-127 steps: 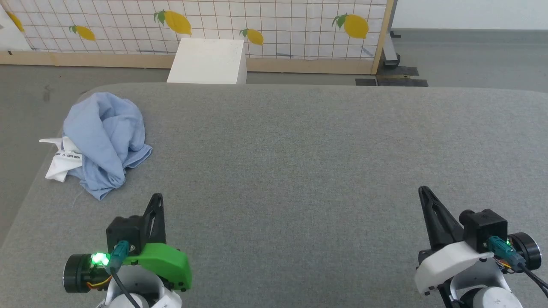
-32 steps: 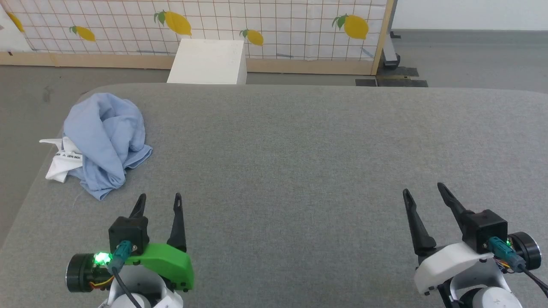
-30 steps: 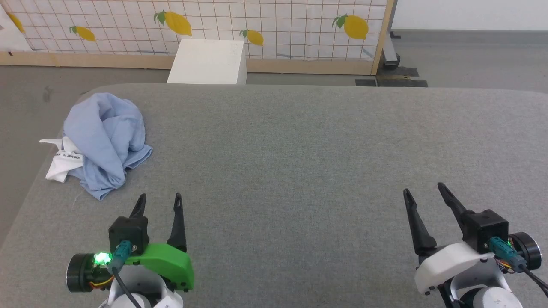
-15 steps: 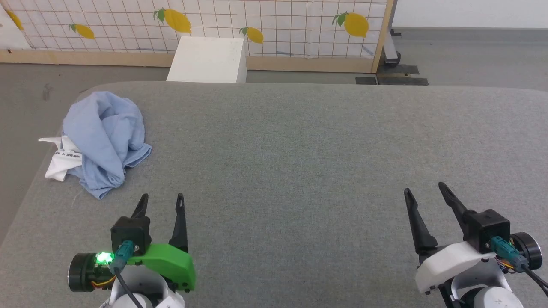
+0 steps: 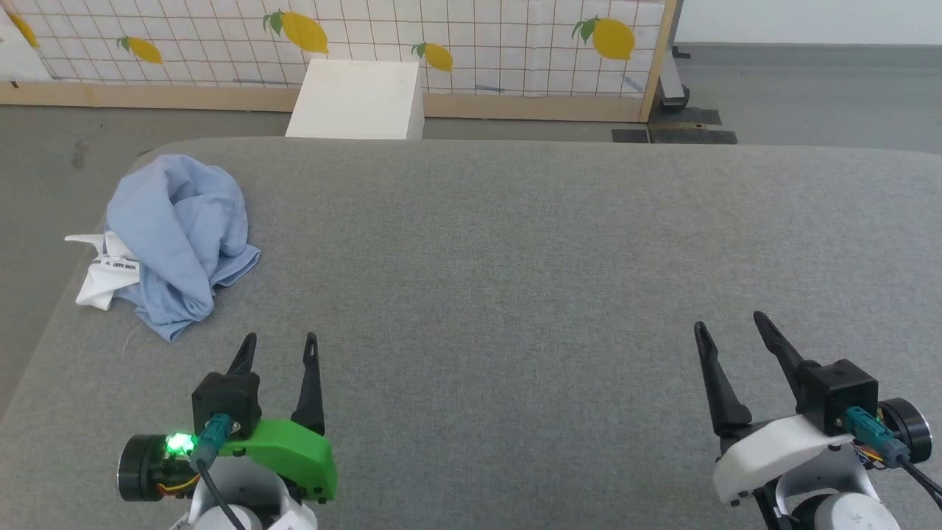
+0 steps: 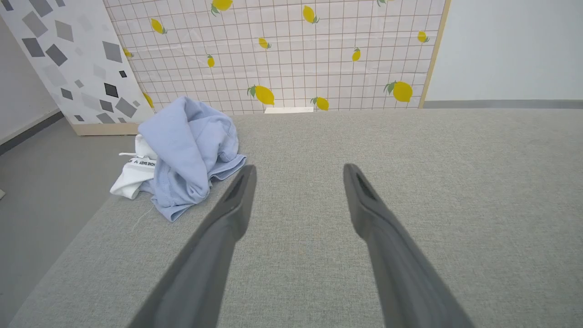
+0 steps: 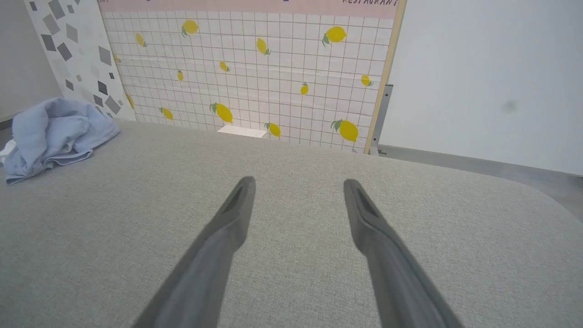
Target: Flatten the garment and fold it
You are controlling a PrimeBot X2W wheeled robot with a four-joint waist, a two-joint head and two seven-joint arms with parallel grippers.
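Right wrist: my right fingers (image 7: pixel 214 255) spread over the desk (image 7: pixel 455 237), shirt (image 7: pixel 54 132) far off to the left.
I see both fingers standing wide apart and empty, tips above the grey desk top. The blue shirt lies bunched in a heap at the view's left edge, on the desk and well apart from the fingers. Past the desk's far edge stands a lemon-print screen (image 7: pixel 255 68), with the top of a white box (image 7: pixel 241 131) just showing at its foot and a plain wall (image 7: pixel 492 77) to its right.
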